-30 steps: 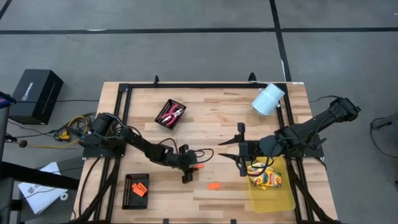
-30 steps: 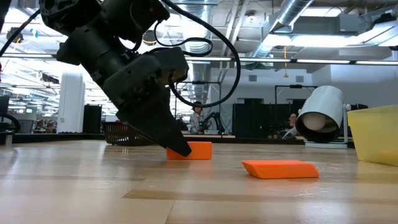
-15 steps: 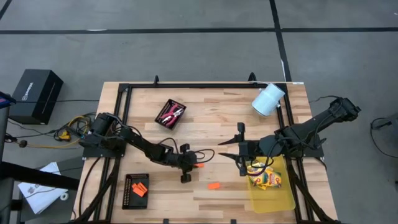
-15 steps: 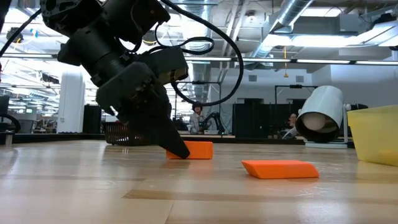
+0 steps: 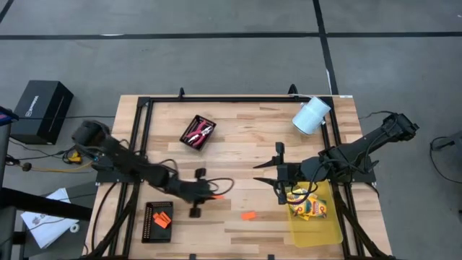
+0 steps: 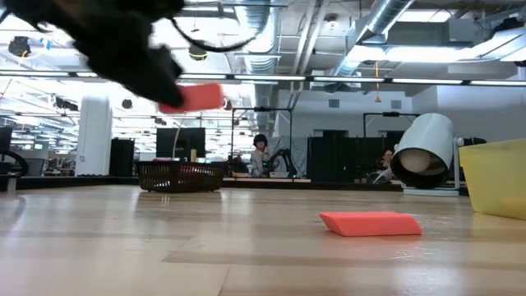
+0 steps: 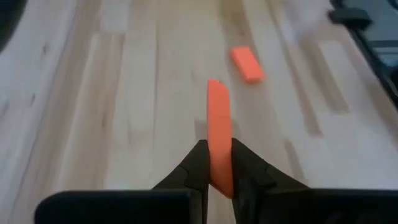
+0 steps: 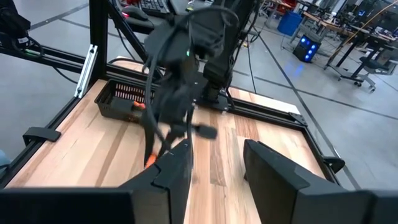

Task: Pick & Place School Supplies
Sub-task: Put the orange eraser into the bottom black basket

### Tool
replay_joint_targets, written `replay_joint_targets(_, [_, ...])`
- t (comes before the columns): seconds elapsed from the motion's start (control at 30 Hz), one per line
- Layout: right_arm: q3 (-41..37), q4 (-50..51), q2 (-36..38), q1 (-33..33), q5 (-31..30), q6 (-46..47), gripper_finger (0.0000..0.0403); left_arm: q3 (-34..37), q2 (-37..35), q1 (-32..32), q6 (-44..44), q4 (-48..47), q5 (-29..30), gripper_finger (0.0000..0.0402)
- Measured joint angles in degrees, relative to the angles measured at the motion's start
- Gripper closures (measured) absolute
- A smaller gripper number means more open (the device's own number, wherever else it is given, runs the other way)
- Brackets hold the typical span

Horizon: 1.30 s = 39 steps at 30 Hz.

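Left claw, clenched on 1 orange piece, has lifted it off the table.

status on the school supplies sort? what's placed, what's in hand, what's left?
Placed: scissors in the mesh tray, crayon boxes in the yellow bin, two orange pieces in the near tray. In hand: the left claw grips an orange piece, lifted off the table. Left: one orange piece on the wood. The right claw waits open beside the bin.

Bright overhead light, motion-blurred left arm
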<state>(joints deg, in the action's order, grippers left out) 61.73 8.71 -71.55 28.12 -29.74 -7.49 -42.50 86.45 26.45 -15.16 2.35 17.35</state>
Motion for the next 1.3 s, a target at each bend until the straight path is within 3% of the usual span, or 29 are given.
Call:
replay_joint_targets(0.27, [0.00,-0.90,0.00,0.00,-0.01,-0.15,0.0264,11.79,-16.69,9.74,-10.29,-5.38,-0.39,0.0375])
replay_joint_targets(0.43, [0.00,-1.14,0.00,0.00,0.00,-0.02,0.0266,17.62,-23.59,17.03,-19.16,-7.79,-0.66,0.0375])
replay_joint_targets(0.67, [0.00,-1.27,0.00,0.00,-0.02,-0.02,0.0263,21.26,-24.91,25.23,-29.82,-8.15,-0.57,0.0375])
replay_joint_targets(1.07, [0.00,-1.44,0.00,-0.11,-0.02,0.02,0.0266,21.26,-26.78,32.72,-37.58,-8.04,-0.83,0.0375])
replay_joint_targets(1.3, [0.00,-1.45,0.00,-0.11,-0.02,0.02,0.0266,21.24,-28.06,38.24,-47.48,-14.88,-3.22,0.0375])
